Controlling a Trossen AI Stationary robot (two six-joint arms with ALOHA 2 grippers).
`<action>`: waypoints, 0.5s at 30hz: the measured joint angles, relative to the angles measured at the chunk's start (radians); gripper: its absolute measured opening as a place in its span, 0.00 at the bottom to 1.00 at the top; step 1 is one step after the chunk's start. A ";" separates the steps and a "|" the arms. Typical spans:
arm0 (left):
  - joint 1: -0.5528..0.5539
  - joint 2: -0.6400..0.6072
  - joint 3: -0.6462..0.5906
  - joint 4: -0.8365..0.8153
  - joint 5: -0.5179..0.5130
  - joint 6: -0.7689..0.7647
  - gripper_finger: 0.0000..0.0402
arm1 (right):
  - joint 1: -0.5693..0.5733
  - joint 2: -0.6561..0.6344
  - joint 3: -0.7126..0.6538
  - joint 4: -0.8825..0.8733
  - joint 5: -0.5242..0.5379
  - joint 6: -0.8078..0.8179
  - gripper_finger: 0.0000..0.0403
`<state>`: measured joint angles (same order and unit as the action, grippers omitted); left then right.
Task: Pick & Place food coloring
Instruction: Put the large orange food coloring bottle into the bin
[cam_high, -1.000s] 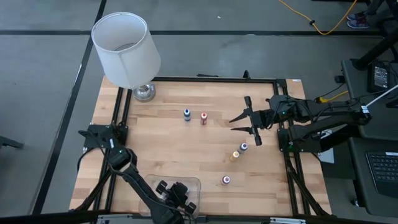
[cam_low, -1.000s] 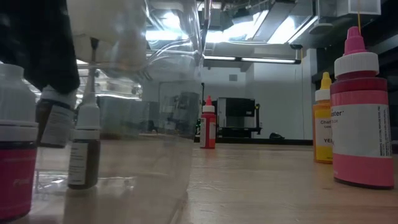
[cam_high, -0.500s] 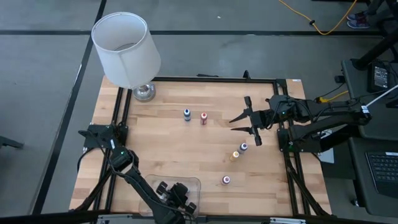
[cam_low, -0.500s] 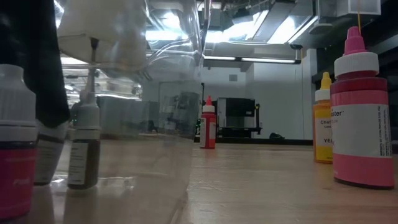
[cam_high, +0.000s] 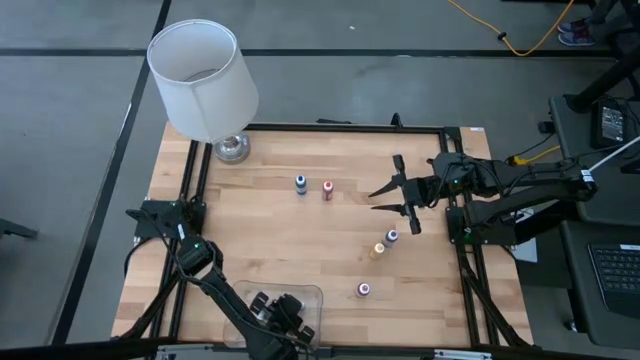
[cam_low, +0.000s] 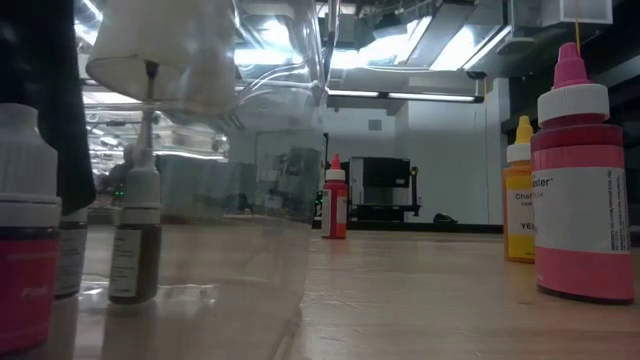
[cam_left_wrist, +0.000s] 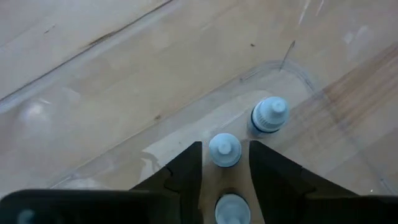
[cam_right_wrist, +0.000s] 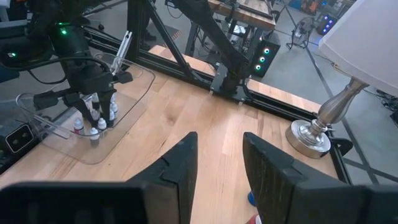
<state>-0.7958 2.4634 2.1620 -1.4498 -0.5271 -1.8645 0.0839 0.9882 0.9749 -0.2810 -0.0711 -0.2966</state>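
Left wrist view: left end effector (cam_left_wrist: 225, 163) straddling a bottle (cam_left_wrist: 224, 150) in the clear tray (cam_left_wrist: 292, 65).
Its fingers stand apart beside the cap, not pinching (right end effector (cam_high: 388, 197) spread, idle); lifting crookedly could topple the neighbouring bottle (cam_left_wrist: 268, 115).

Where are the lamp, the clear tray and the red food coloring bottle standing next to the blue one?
lamp (cam_high: 203, 78): high view, on the white shade's side.
clear tray (cam_high: 240, 294): high view, on its bare left part.
red food coloring bottle (cam_high: 327, 189): high view, on its top.
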 joint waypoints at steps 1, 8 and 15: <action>0.001 0.000 0.000 0.000 -0.001 0.000 0.33 | 0.000 0.000 0.000 0.000 0.000 0.000 0.32; 0.002 0.000 0.000 -0.018 -0.005 -0.001 0.39 | 0.000 0.000 0.000 -0.001 0.000 0.000 0.32; 0.009 0.000 0.000 -0.031 -0.005 -0.005 0.39 | 0.000 0.000 0.000 -0.001 0.000 0.000 0.32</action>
<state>-0.7864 2.4634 2.1620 -1.4811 -0.5323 -1.8692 0.0841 0.9882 0.9749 -0.2817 -0.0711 -0.2966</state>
